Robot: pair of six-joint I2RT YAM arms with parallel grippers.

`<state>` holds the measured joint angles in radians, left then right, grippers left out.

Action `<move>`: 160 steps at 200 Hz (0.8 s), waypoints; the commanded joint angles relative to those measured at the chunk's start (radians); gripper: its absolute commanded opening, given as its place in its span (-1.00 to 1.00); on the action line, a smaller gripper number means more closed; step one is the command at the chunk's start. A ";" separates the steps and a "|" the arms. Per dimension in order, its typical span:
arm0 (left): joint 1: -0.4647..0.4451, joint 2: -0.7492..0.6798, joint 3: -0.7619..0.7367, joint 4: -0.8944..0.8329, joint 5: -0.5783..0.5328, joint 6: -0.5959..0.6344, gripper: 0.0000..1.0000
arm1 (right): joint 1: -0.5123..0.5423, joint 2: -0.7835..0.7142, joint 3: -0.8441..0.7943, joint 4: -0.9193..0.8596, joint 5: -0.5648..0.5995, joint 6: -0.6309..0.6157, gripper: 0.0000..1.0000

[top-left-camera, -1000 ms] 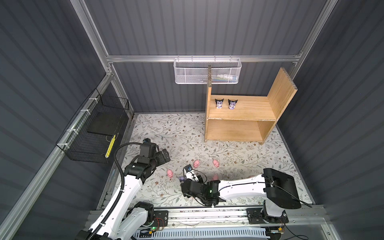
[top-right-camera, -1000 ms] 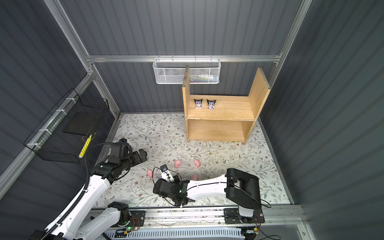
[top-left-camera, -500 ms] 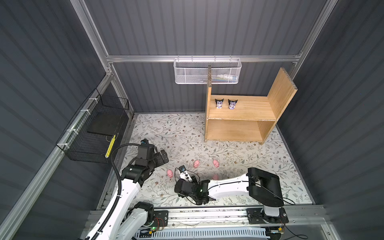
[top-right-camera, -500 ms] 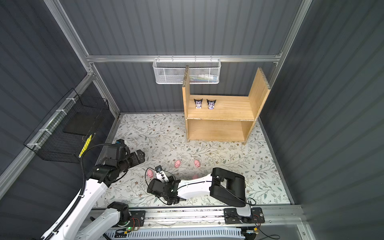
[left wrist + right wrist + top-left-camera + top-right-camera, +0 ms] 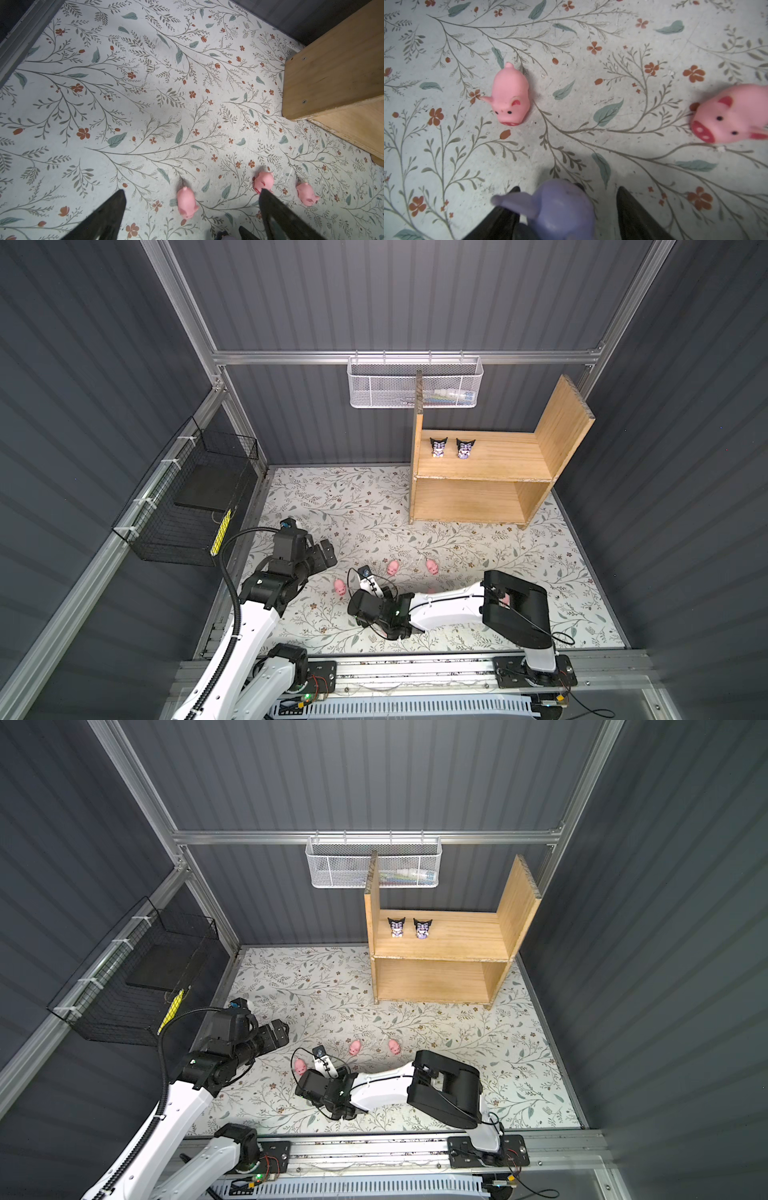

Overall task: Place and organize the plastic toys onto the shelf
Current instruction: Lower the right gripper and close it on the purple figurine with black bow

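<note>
Between the open fingers of my right gripper [image 5: 567, 188] stands a lavender-hooded figurine [image 5: 560, 209]; one finger is close against it and the other stands apart. In both top views this gripper [image 5: 365, 608] hides it. Pink pigs lie on the mat: one [image 5: 340, 586] just left of that gripper, two [image 5: 392, 567] [image 5: 432, 567] beyond it. My left gripper [image 5: 191, 190] hangs open above the mat, with the left pig [image 5: 187, 202] below its gap. The wooden shelf [image 5: 486, 472] at the back right holds two black-hooded figurines [image 5: 438, 448] [image 5: 464, 448] on its upper level.
A white mesh basket [image 5: 415, 383] hangs on the back wall behind the shelf. A black wire basket [image 5: 187, 506] hangs on the left wall. The right arm's forearm [image 5: 449, 605] lies low across the front of the floral mat [image 5: 353, 506], partly covering another pink pig [image 5: 432, 591].
The right arm has slid leftward along the front of the mat and its jaws have narrowed around the lavender figurine. The left gripper has hardly moved.
</note>
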<state>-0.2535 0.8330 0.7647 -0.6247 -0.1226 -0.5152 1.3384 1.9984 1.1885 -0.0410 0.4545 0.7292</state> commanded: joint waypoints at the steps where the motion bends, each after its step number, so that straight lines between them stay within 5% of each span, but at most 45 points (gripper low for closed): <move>1: 0.008 -0.006 0.017 0.002 0.004 0.023 0.99 | -0.007 0.034 0.026 -0.006 -0.002 -0.004 0.34; 73: 0.008 -0.014 0.009 0.006 0.005 0.023 0.99 | -0.018 0.072 0.046 -0.025 -0.002 0.028 0.21; 160: 0.008 -0.027 0.004 0.002 0.012 0.021 0.99 | -0.026 0.091 0.062 -0.045 -0.008 0.029 -0.22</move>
<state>-0.2535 0.8223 0.7647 -0.6235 -0.1219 -0.5110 1.3170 2.0533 1.2362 -0.0486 0.4496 0.7521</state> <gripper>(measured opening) 0.995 0.408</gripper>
